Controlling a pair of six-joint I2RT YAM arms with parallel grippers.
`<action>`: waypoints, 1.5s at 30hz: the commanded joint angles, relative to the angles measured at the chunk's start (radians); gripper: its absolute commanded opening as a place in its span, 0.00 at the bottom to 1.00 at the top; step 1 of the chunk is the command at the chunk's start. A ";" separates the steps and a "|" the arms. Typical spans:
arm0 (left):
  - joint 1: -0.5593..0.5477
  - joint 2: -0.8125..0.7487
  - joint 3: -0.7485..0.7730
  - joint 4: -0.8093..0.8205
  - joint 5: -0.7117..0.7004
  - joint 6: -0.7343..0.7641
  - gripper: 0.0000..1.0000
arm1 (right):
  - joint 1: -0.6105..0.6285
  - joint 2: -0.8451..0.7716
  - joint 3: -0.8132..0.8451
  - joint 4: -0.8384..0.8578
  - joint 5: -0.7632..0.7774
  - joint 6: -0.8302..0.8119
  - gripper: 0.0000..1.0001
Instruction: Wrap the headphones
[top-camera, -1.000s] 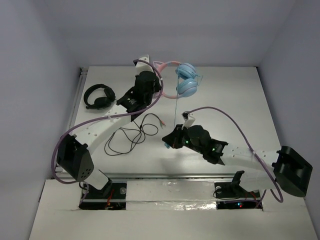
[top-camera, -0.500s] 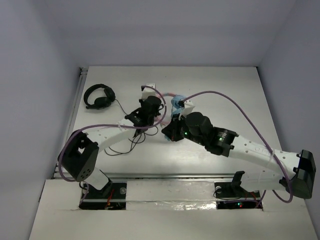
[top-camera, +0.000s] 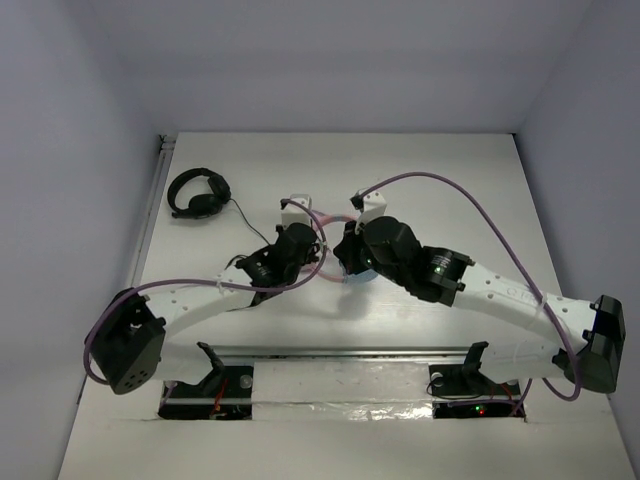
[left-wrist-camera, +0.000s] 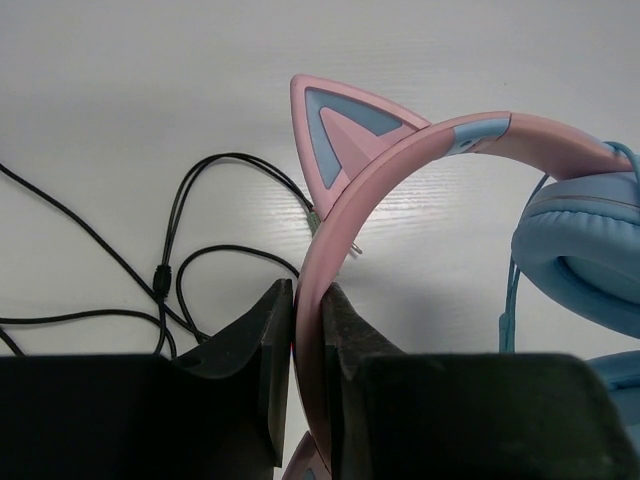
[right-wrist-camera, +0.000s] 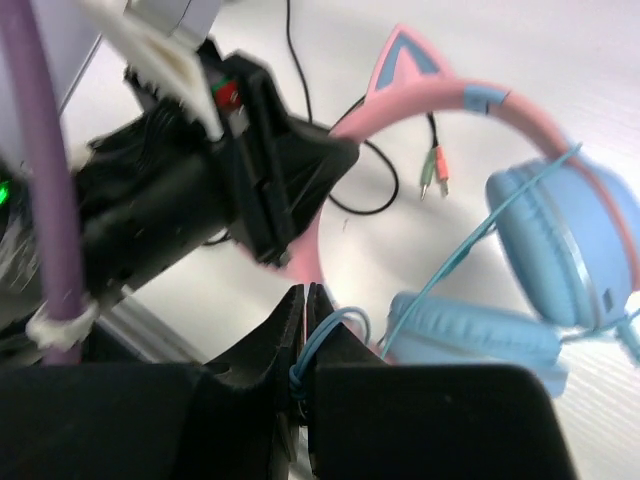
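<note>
Over the last second the left arm has swung in from the back of the desk (top-camera: 470, 190) toward its middle. The pink cat-ear headphones (left-wrist-camera: 400, 157), which were raised at the far edge with their cable stretched down to the right hand, now sit low between the two wrists and are mostly hidden from above. The left hand (left-wrist-camera: 308, 295) is clamped on the pink headband just below one cat ear (left-wrist-camera: 335, 130). The right hand (right-wrist-camera: 303, 298) is pinched shut on the thin light blue cable (right-wrist-camera: 470, 245), which loops at its fingertips and runs up across the earcups. My reading is that the slack has been taken in and the cord brought to the headset, so winding is under way but far from done. Counted: two arms, two hands and two headsets, the pink-and-blue pair and one all-black pair (top-camera: 198, 190) lying apart at the left rear. There are two blue earcups (right-wrist-camera: 570, 240), one blue cable, and one black cable (left-wrist-camera: 163, 275) sprawled on the desk, ending in two small plugs (right-wrist-camera: 432, 180).
</note>
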 joint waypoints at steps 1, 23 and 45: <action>-0.016 -0.068 -0.008 0.043 0.062 -0.047 0.00 | -0.012 -0.004 0.015 0.113 0.073 -0.034 0.00; -0.036 -0.102 -0.028 -0.010 0.248 -0.161 0.00 | -0.086 0.069 -0.098 0.426 0.601 0.400 0.00; -0.036 0.042 0.138 -0.093 0.263 -0.143 0.00 | -0.281 0.290 -0.014 0.392 0.444 0.546 0.48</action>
